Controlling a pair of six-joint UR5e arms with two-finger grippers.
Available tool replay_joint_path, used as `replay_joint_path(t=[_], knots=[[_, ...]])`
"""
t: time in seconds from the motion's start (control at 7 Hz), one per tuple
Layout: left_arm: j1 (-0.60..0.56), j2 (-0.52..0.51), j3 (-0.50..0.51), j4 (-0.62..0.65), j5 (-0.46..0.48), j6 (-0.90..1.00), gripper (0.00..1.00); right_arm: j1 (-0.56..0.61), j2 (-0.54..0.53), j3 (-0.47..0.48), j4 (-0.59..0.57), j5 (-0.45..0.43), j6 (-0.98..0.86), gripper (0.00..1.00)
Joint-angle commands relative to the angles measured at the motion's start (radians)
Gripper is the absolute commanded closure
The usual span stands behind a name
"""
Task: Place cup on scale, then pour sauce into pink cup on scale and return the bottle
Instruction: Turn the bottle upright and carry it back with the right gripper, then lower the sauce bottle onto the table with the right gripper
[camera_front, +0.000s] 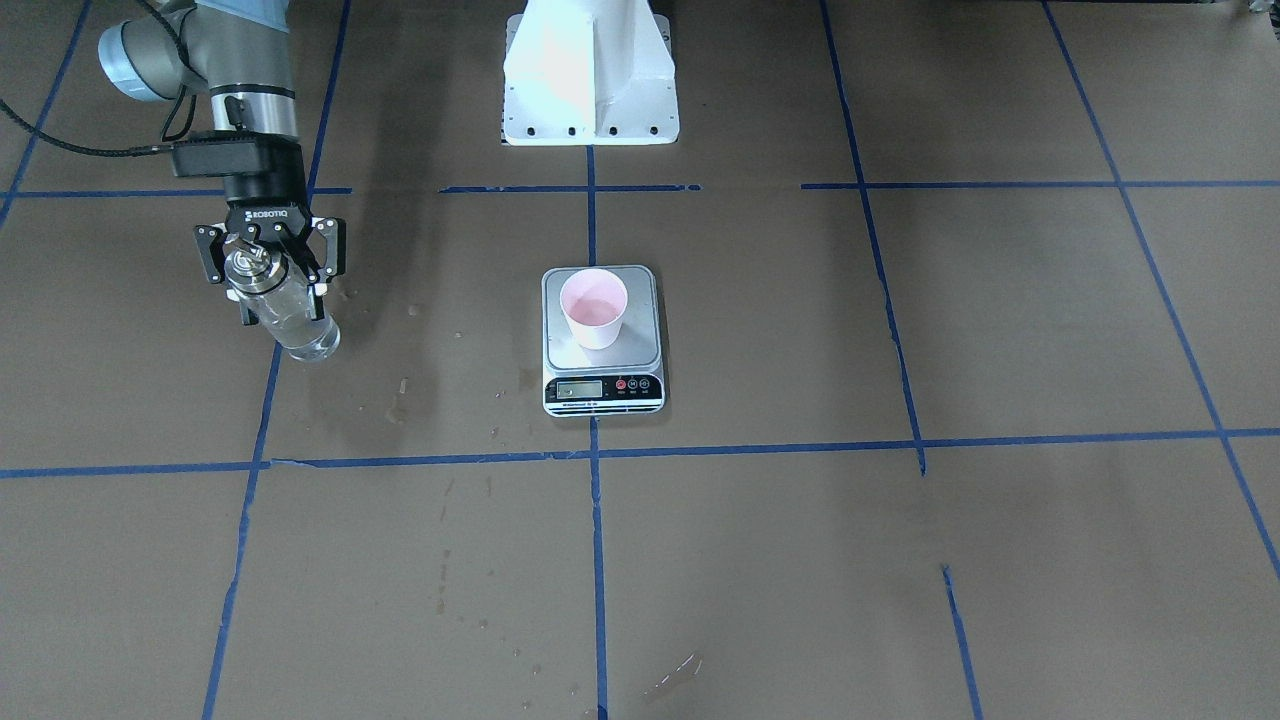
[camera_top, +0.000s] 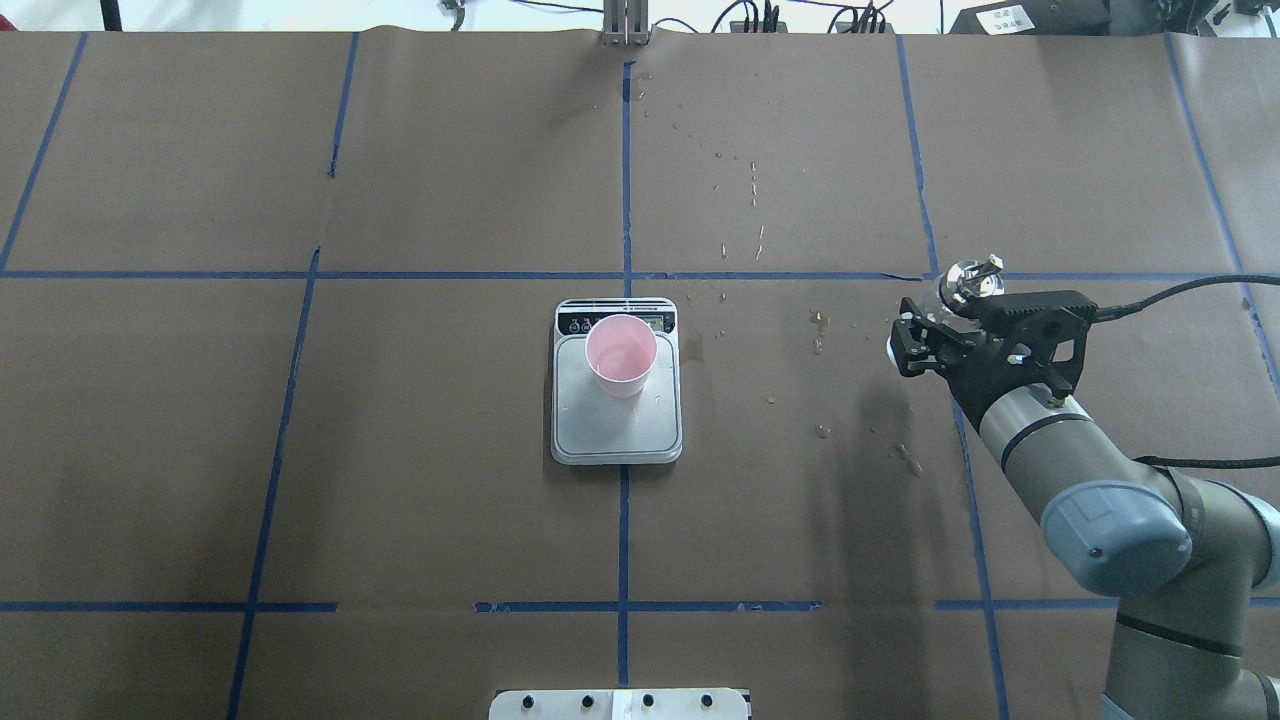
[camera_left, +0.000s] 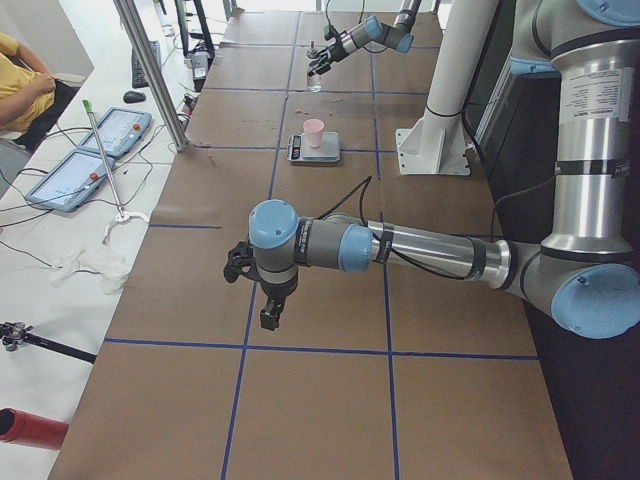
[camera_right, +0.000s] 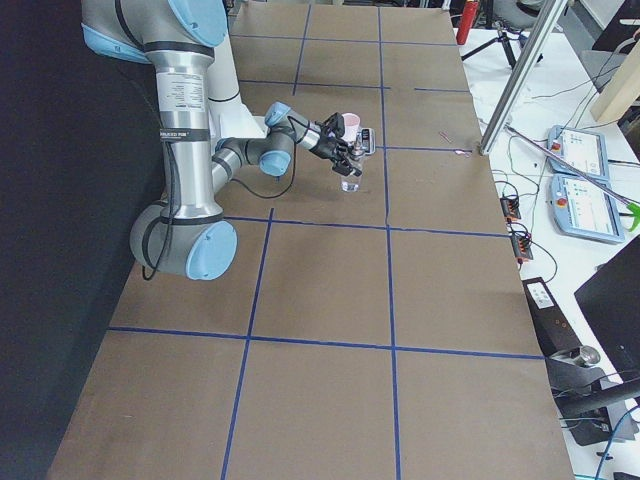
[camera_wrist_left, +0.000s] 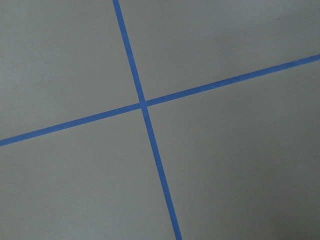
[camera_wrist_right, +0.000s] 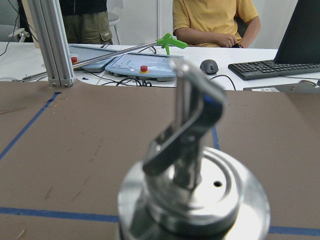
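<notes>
The bottle (camera_front: 290, 315) is clamped in the right end effector (camera_front: 272, 285); only the wrist view shows its spout (camera_wrist_right: 192, 120) close. Well to that end effector's left, past spotted worktop (camera_front: 420, 330), the cup (camera_front: 594, 308) stands on the scale (camera_front: 603, 385). Whether the left end effector (camera_left: 268, 312) is open, I cannot tell.

Well apart from the scale (camera_front: 645, 345), my right gripper (camera_front: 282, 300), seemingly matt black plastic, clamps the bottle (camera_front: 305, 335): glossy clear glass, with a polished metal cap (camera_wrist_right: 192, 205). The scale's platform is smooth steel under a matt pink paper cup (camera_front: 594, 308); around it lies a dull brown paper table (camera_front: 900, 560).
</notes>
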Motion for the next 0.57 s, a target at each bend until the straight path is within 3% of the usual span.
replay_joint_path(t=[0.0,0.43], knots=[[0.000,0.000,0.001,0.000,0.002,0.000,0.00,-0.014,-0.017,-0.042,0.036,-0.028,0.001,0.97],[0.000,0.000,0.001,0.000,0.002,0.000,0.00,-0.037,-0.004,-0.065,0.030,-0.025,0.007,0.95]])
